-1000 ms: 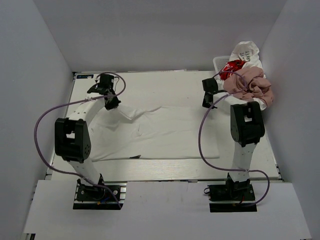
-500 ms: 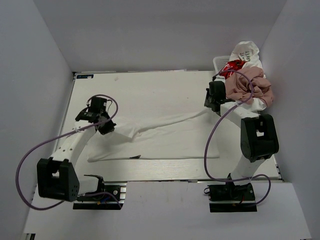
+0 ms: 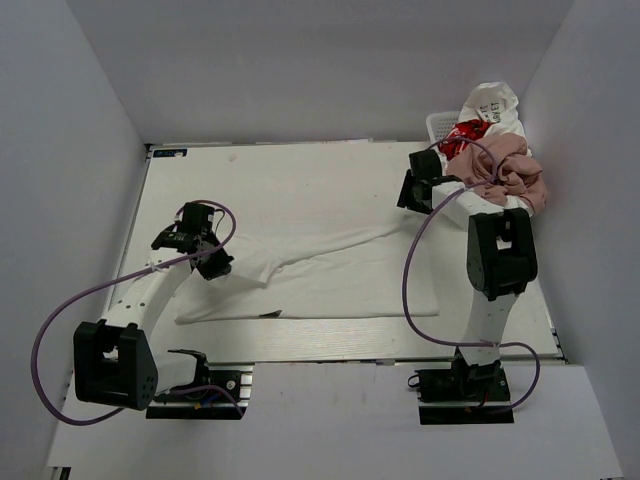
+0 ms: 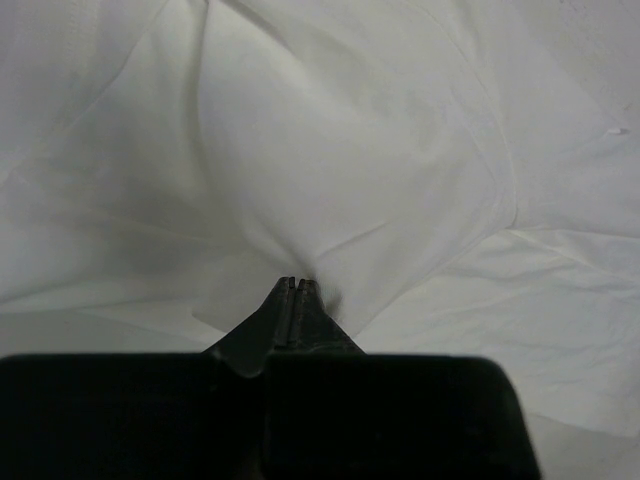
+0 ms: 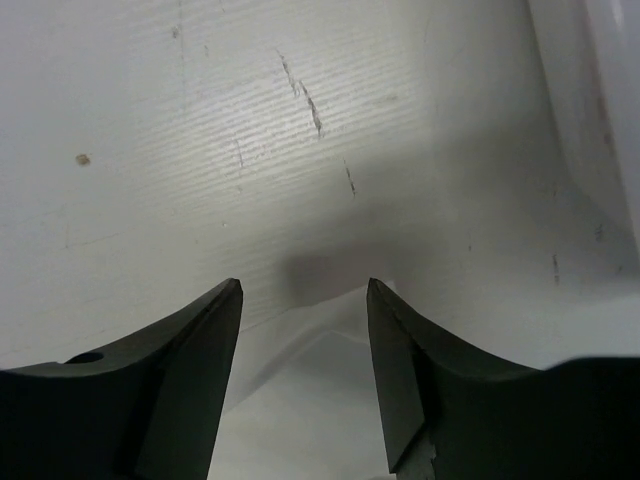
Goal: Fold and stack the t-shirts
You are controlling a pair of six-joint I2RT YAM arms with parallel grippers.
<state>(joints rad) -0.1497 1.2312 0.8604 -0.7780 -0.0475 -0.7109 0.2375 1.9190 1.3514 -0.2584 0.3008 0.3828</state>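
At the left, the left tool (image 3: 212,262) is clamped tight on a pinch of the white t-shirt (image 3: 340,275). In the wrist view its fingers (image 4: 285,320) are pressed together with cloth gathered between them, and creases fan out from that point. The grip appears to have been taken at the shirt's left end so that this edge can be lifted or pulled. The cloth there is raised into a ridge rather than lying flat.

The shirt itself is spread across the middle of the tabletop (image 3: 300,180). Its near edge lies fairly straight, with a small dark mark (image 3: 268,314) close to it, and its far edge is gathered into a long diagonal fold running toward the right. The shirt is judged to be only partway through being laid out or folded, as no neat fold can be made out.

Further right, the right tool (image 3: 413,190) is held with its fingers (image 5: 190,370) apart over bare tabletop, near the shirt's far right corner. A pale fold of cloth is seen low between them, but nothing is gripped.

At the far right, a white basket (image 3: 438,124) is heaped with the garments presumably left for later. These are a dusty pink t-shirt (image 3: 510,175), a red-printed t-shirt (image 3: 465,135) and a black-lettered t-shirt (image 3: 490,103).
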